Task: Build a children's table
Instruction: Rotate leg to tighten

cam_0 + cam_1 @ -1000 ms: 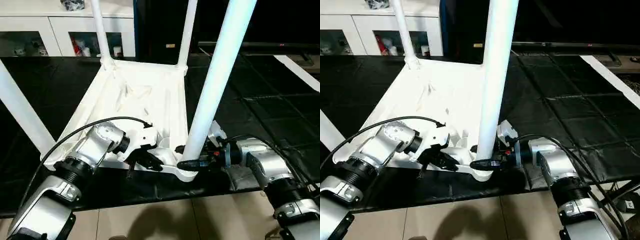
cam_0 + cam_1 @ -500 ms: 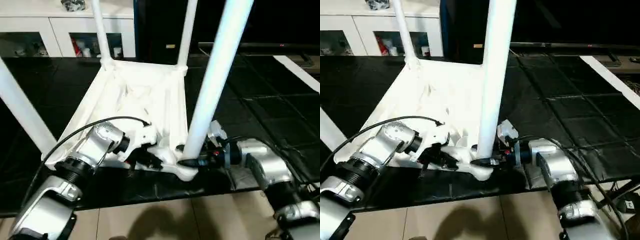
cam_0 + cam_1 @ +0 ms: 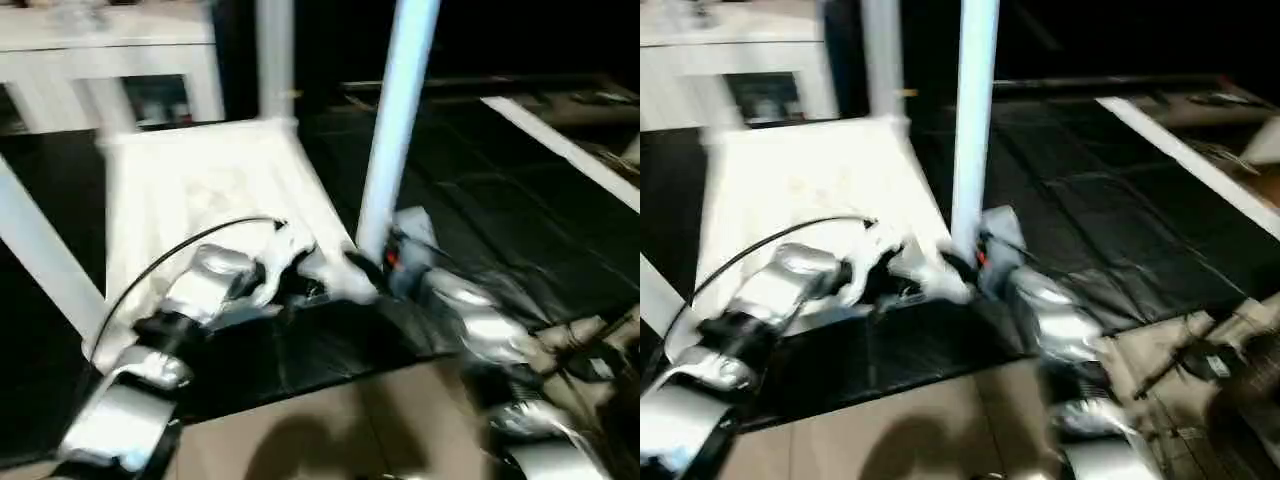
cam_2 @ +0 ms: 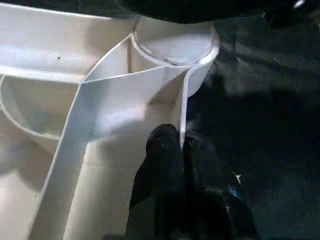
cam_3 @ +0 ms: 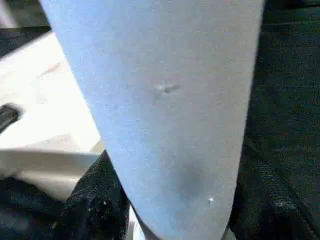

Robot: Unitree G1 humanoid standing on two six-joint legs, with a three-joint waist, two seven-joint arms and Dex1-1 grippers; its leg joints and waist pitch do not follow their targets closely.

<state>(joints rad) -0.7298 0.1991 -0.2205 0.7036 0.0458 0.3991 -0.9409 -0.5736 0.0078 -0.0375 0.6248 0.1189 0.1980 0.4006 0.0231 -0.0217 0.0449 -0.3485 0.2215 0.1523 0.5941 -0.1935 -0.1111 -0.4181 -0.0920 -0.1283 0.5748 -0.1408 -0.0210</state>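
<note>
The children's table lies upside down on the black mat, its white ribbed top [image 3: 190,190] facing up. White legs stand in its corner sockets: one at the near right [image 3: 395,130], one at the left [image 3: 40,260], two at the back [image 3: 272,60]. My left gripper [image 4: 181,142] is shut on the thin rim wall of the top beside the near corner socket [image 4: 172,42]. My right gripper [image 3: 375,265] grips the foot of the near right leg [image 5: 165,100], with a black finger [image 5: 95,200] on each side of it.
A white glass-door cabinet [image 3: 110,50] stands behind the bench at the back left. The black mat [image 3: 480,200] runs off to the right, crossed by a white strip [image 3: 560,150]. Tiled floor [image 3: 330,430] lies below the bench's front edge, with cables [image 3: 1200,350] at the right.
The head camera has swung, so the whole picture has shifted and blurred. Both grippers keep the same holds on the rim and on the near right leg.
</note>
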